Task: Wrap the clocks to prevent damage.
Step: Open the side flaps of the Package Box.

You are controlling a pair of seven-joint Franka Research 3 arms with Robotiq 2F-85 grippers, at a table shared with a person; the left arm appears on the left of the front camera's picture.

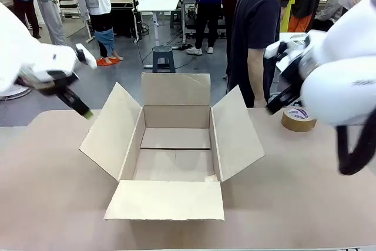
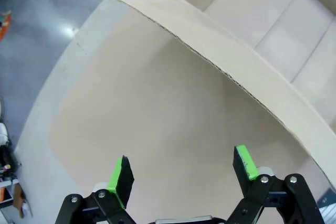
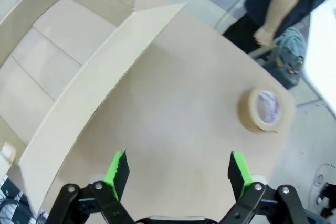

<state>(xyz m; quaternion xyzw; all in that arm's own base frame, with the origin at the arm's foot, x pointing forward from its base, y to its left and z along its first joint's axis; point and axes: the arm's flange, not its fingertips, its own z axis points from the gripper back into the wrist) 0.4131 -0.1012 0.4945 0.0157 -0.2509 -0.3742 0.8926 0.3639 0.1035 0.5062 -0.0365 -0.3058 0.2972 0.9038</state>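
Left gripper (image 2: pixel 182 158): fingers spread wide, nothing held, hovering over table (image 1: pixel 47 192) just left of cardboard box (image 1: pixel 235 136). Right gripper (image 3: pixel 179 157): fingers spread wide, nothing held, above table right of box. Box mid-table, four flaps folded out. Tape roll (image 1: pixel 298 119) flat, far right. Person (image 1: pixel 255 33) standing far side, beyond tape roll.

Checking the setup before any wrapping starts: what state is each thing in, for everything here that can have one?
Box: open, four flaps spread out, empty.
Tape roll: lying flat, apart from the box.
Left gripper: open, holding nothing.
Right gripper: open, holding nothing.
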